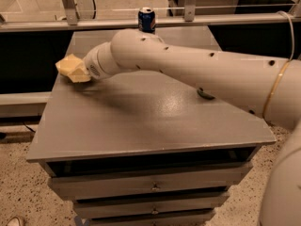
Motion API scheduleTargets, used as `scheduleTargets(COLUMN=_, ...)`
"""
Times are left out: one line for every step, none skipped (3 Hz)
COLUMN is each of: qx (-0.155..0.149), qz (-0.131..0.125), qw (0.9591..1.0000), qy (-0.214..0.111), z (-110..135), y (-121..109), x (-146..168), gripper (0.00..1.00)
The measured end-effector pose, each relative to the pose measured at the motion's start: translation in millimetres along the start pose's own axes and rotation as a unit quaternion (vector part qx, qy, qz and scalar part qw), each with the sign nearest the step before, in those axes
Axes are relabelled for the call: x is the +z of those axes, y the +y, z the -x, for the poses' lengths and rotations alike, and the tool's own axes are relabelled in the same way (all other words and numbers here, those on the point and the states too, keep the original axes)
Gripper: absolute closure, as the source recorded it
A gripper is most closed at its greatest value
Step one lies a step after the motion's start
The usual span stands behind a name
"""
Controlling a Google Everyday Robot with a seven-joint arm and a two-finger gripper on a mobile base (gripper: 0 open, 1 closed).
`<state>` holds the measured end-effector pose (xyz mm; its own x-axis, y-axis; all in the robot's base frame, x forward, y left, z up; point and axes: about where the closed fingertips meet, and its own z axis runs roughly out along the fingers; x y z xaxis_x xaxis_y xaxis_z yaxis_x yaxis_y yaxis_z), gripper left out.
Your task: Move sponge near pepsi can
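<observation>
Ok so starting at the left edge of the flat grey metal table [141, 121]: the robot's gripper [73, 68] sits right there, low over the tabletop about halfway back, and it looks like a chunky pale yellow lump. Honestly I can't tell if it's spread, pressed together or pinching something. The small pale yellow foam sponge is the same colour as that lump, so I can't pick it out separately. If it's anywhere, it's in that yellow mass at the table's left edge.

From there the fat cream-white robot arm [197, 65] with little dark holes runs across over the middle of the table and goes out past its right side, throwing a soft shadow on the top.

The dark blue pepsi can with the silver top [146, 20] stands upright at the table's far edge, roughly centre, well apart from the gripper. Under the tabletop there's a stack of grey drawers [153, 187], and speckled flooring [19, 192] shows left of the table.
</observation>
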<state>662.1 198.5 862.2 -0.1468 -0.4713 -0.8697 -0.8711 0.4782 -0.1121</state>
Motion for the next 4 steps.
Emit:
scheduleTargets(qx=-0.017, qz=-0.050, qw=0.9985, qy=0.016, z=5, y=-45, x=-61, gripper=1.00)
scheduleTargets(qx=-0.017, qz=-0.050, qw=0.9985, qy=0.016, z=5, y=-45, x=-61, gripper=1.00)
scheduleTargets(qx=-0.016, qz=-0.064, qw=0.9973, qy=0.033, z=-4, y=-62, x=-62, gripper=1.00)
scheduleTargets(qx=-0.012, qz=-0.097, qw=0.9924, qy=0.075, z=-22, y=-105, x=-68, gripper=1.00)
